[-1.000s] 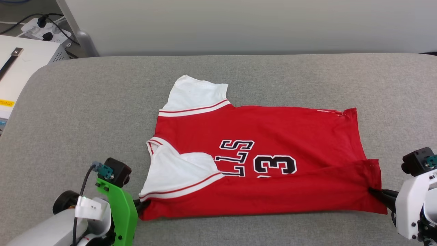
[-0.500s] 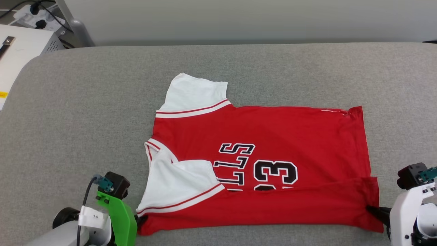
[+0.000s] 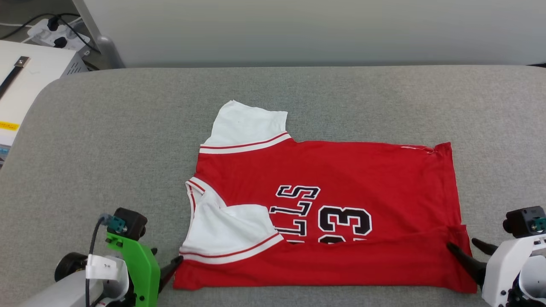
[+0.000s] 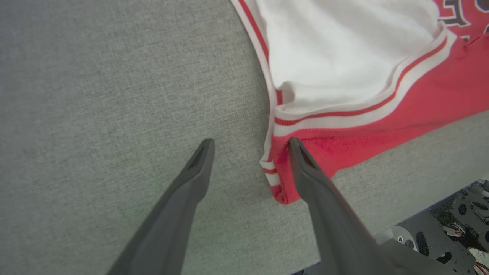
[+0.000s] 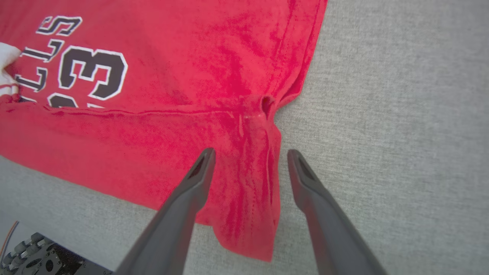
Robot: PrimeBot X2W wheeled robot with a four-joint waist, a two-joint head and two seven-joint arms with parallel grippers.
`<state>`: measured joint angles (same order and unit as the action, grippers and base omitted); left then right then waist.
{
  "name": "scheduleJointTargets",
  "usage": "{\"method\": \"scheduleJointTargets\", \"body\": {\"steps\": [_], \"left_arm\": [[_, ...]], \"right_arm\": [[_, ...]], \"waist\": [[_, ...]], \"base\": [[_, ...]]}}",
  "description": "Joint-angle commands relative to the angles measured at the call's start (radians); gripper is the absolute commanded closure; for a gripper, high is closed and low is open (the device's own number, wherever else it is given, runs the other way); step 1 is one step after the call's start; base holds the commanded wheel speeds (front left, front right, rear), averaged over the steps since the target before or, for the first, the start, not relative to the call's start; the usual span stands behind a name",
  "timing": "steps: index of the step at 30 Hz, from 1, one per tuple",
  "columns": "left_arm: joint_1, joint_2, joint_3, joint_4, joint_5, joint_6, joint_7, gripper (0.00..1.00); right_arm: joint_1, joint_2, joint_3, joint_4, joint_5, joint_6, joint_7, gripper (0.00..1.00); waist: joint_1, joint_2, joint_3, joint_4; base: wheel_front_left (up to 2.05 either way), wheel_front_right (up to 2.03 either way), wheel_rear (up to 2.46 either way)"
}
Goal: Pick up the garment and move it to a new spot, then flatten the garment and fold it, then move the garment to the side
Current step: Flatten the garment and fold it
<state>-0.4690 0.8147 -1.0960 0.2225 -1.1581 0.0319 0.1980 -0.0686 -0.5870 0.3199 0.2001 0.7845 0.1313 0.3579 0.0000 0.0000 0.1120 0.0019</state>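
Two grippers, fingers spread, holding nothing. BULLS jersey (image 3: 332, 170) flat mid grey pad (image 3: 106, 149), front strip doubled over. Left gripper (image 4: 250, 142), right gripper (image 5: 250, 151) at pad's front edge, one per corner, keeps fold straight, guessing.

This looks like a lab or a test room, not a home; the big table (image 3: 106, 128) is covered in plain grey cloth; behind it stands a bare pale wall (image 3: 298, 30); at the far left lies a white power strip (image 3: 45, 34) with black plugs (image 3: 59, 42); a white metal box (image 3: 38, 70) with air slots and a yellow sticker (image 3: 8, 125) sits close by.
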Motion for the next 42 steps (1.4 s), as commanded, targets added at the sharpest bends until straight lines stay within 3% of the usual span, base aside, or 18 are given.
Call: {"method": "scheduleJointTargets", "body": {"steps": [1,7,13,18,22,30,38,42], "left_arm": [[-0.017,0.012,0.017,-0.012,0.013,0.010,-0.022,0.00],[-0.103,0.028,0.074,-0.049,0.065,0.048,-0.085,0.00],[-0.235,0.003,0.110,-0.042,0.133,0.065,-0.107,0.00],[-0.372,-0.041,0.130,0.004,0.161,0.038,-0.075,0.00],[-0.496,-0.076,0.149,0.067,0.159,-0.010,-0.029,0.00],[-0.741,-0.139,0.132,0.224,0.144,-0.112,0.180,0.00],[-0.870,-0.169,0.071,0.358,0.086,-0.149,0.471,0.00],[-0.903,-0.175,0.050,0.409,0.088,-0.154,0.526,0.00]], "right_arm": [[0.004,0.002,-0.017,-0.017,-0.017,-0.001,-0.035,0.00],[-0.002,0.048,-0.106,-0.086,-0.090,-0.001,-0.170,0.00],[-0.005,0.137,-0.193,-0.166,-0.179,-0.001,-0.269,0.00],[-0.003,0.204,-0.237,-0.221,-0.233,-0.001,-0.296,0.00],[-0.015,0.236,-0.238,-0.255,-0.260,-0.001,-0.291,0.00],[-0.079,0.262,-0.211,-0.290,-0.287,-0.001,-0.307,0.00],[-0.146,0.261,-0.181,-0.311,-0.301,-0.001,-0.324,0.00],[-0.172,0.258,-0.172,-0.317,-0.303,-0.001,-0.330,0.00]], "waist": [[0.0000,0.0000,-0.018,0.004],[0.0000,0.0000,-0.030,-0.006],[0.0000,0.0000,0.001,-0.031],[0.0000,0.0000,0.060,-0.060],[0.0000,0.0000,0.128,-0.090],[0.0000,0.0000,0.269,-0.149],[0.0000,0.0000,0.375,-0.199],[0.0000,0.0000,0.417,-0.215]], "base": [[0.00,0.00,0.00],[0.00,0.00,0.00],[0.00,0.00,0.00],[0.00,0.00,0.00],[0.00,0.00,0.00],[0.00,0.00,0.00],[0.00,0.00,0.00],[0.00,0.00,0.00]]}}
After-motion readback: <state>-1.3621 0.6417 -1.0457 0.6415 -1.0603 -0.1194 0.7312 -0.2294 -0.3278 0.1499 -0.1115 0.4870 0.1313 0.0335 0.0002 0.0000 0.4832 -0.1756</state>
